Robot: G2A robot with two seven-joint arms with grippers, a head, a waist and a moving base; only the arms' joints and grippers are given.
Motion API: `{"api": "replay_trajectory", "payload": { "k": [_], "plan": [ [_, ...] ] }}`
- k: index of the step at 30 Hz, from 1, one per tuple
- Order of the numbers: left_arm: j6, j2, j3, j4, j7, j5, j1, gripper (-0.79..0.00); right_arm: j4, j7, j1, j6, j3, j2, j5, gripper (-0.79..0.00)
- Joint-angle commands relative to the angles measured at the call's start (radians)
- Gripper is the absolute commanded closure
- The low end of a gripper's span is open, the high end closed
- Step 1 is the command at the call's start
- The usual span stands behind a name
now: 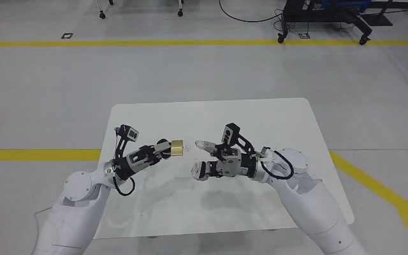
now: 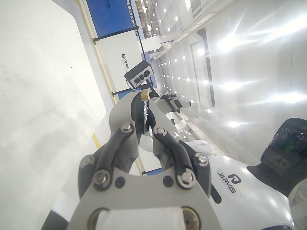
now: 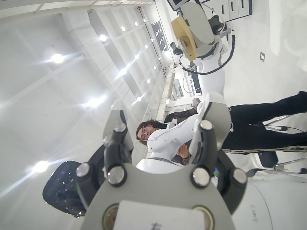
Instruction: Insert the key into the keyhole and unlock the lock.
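Observation:
A brass lock is held above the white table, with my left gripper shut on it. In the left wrist view the gripper pinches the silver shackle, and the brass body pokes out past the fingertips. My right gripper stands open just to the right of the lock, facing it, with nothing between its fingers. The right wrist view shows, above those open fingers, the lock's brass end face. A small pale bit sits at the lock's end; I cannot tell what it is.
The white table top lies bare beneath both arms. Its front edge is close to the arms' bases. Yellow floor lines run beyond the table.

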Motion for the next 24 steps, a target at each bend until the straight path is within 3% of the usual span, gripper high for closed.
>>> {"api": "replay_trajectory", "payload": {
  "k": [1,3,6,9,11,13,14,19,24],
  "plan": [
    [0.000,0.000,0.000,0.000,0.000,0.000,0.000,0.000,0.000,0.000,0.000,0.000,0.000,0.000,0.000,-0.785],
    [0.001,0.000,0.006,-0.022,0.014,0.007,0.009,0.000,-0.007,-0.058,-0.004,-0.004,0.001,0.003,-0.070,-0.785],
    [-0.022,0.004,-0.011,-0.038,-0.004,0.021,0.006,0.000,-0.006,-0.056,-0.011,0.054,0.033,0.011,-0.065,-0.785],
    [-0.070,0.011,-0.030,-0.052,-0.044,0.071,-0.008,0.000,-0.013,-0.057,-0.014,0.166,0.063,0.020,-0.061,-0.785],
    [-0.100,0.014,-0.036,-0.058,-0.063,0.094,-0.014,0.000,-0.013,-0.046,-0.011,0.228,0.077,0.024,-0.038,-0.720],
    [-0.122,0.016,-0.036,-0.067,-0.084,0.108,-0.021,0.000,-0.017,-0.048,-0.004,0.251,0.088,0.026,-0.031,-0.529],
    [-0.129,0.017,-0.033,-0.070,-0.091,0.112,-0.024,0.000,-0.020,-0.052,-0.003,0.257,0.090,0.027,-0.030,-0.379],
    [-0.134,0.017,-0.010,-0.061,-0.093,0.105,-0.030,0.000,-0.055,-0.084,0.012,0.270,0.069,0.027,-0.067,-0.249],
    [-0.127,0.015,0.009,-0.039,-0.084,0.085,-0.036,0.000,-0.065,-0.107,0.027,0.250,0.049,0.023,-0.087,-0.240]
  ]
}}
